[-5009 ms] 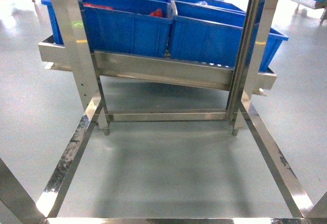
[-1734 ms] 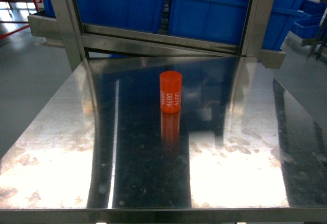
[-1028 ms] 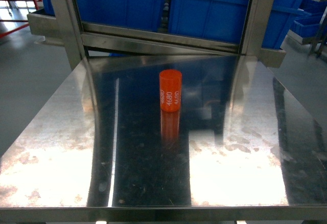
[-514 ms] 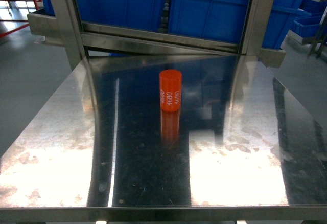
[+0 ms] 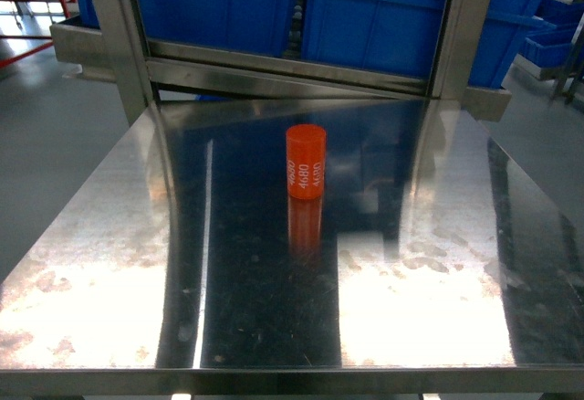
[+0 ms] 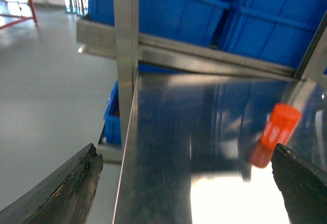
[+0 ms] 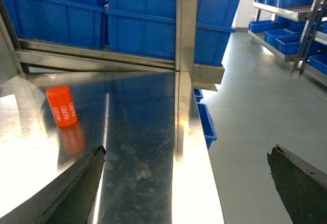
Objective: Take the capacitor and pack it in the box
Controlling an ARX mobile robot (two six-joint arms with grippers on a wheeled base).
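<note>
The capacitor [image 5: 307, 162] stands upright on its end near the middle of the steel surface [image 5: 109, 236], a little in front of the row of blue bins [image 5: 365, 16] behind the frame. It stands apart from everything; nothing touches it.

Both pincers are spread wide and hold nothing. The left pincer [image 6: 189, 183] shows only its two dark fingertips [image 6: 71, 183] at the bottom corners of its own view, with the capacitor [image 6: 278, 127] just beyond the right one. The right pincer [image 7: 189, 183] is the same, with the capacitor [image 7: 62, 106] well off to its left.

The likeliest upset: a tall, narrow cylinder on polished metal will probably tip and roll if a fingertip clips it before the jaws straddle it squarely. Its bright reflection just below it could also mislead a judgement of where its base sits.

The pink box is in none of the views, so where the part must go cannot be told from here.

The head view shows the capacitor's place on the whole surface but no pincers; the wrist views alone show the jaws open. The right wrist view also shows the floor and racks of blue bins [image 7: 281, 14] beyond the surface's edge.
</note>
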